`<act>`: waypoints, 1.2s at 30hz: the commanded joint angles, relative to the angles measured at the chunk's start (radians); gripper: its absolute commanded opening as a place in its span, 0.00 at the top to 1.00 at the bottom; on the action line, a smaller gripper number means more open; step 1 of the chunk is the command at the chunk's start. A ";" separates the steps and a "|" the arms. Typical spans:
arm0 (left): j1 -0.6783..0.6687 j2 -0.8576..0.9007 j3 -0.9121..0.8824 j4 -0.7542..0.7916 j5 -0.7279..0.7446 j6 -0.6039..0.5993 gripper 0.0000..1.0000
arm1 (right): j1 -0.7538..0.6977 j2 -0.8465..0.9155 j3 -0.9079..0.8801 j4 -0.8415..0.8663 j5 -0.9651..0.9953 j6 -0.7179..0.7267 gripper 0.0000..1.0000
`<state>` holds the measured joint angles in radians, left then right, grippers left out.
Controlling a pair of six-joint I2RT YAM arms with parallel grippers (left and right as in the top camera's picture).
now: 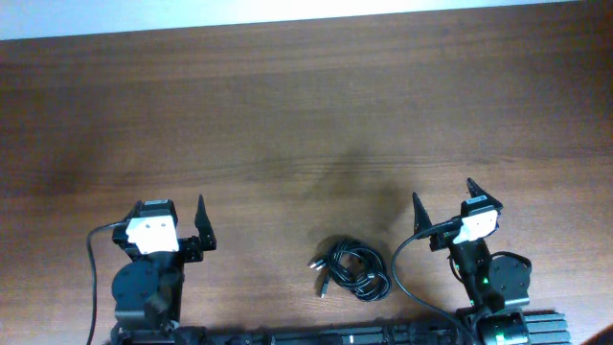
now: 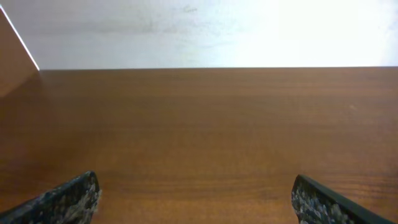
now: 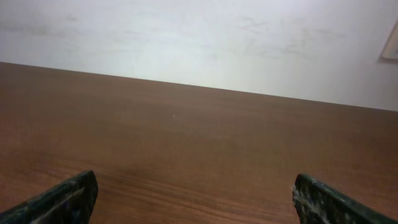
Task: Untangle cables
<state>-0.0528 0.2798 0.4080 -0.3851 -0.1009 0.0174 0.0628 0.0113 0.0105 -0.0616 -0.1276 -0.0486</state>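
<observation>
The cables (image 1: 352,269) are thin black cords knotted in a small bundle on the wooden table (image 1: 306,115), near its front edge, with small plug ends sticking out to the left. My left gripper (image 1: 169,213) hovers open well to the left of the bundle. My right gripper (image 1: 447,201) stands open just to the bundle's right and slightly further back. In the left wrist view the left gripper (image 2: 196,199) has only bare wood between its fingers. The right gripper (image 3: 196,196) in its own view also has nothing between its wide-apart fingers. Neither wrist view shows the cables.
A thicker black wire (image 1: 400,278) loops from the right arm beside the bundle, and another (image 1: 93,278) runs along the left arm. A pale wall (image 3: 199,43) rises beyond the table's far edge.
</observation>
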 commanded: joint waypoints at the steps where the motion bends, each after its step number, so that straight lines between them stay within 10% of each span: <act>1: 0.005 0.003 0.046 0.002 0.018 0.045 0.01 | 0.003 -0.002 -0.005 -0.006 0.005 0.002 0.01; 36: 0.005 0.177 0.175 -0.063 0.105 0.045 0.01 | 0.003 -0.002 -0.005 -0.006 0.005 0.002 0.01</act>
<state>-0.0528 0.4545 0.5396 -0.4206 -0.0101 0.0460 0.0624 0.0120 0.0105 -0.0616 -0.1276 -0.0490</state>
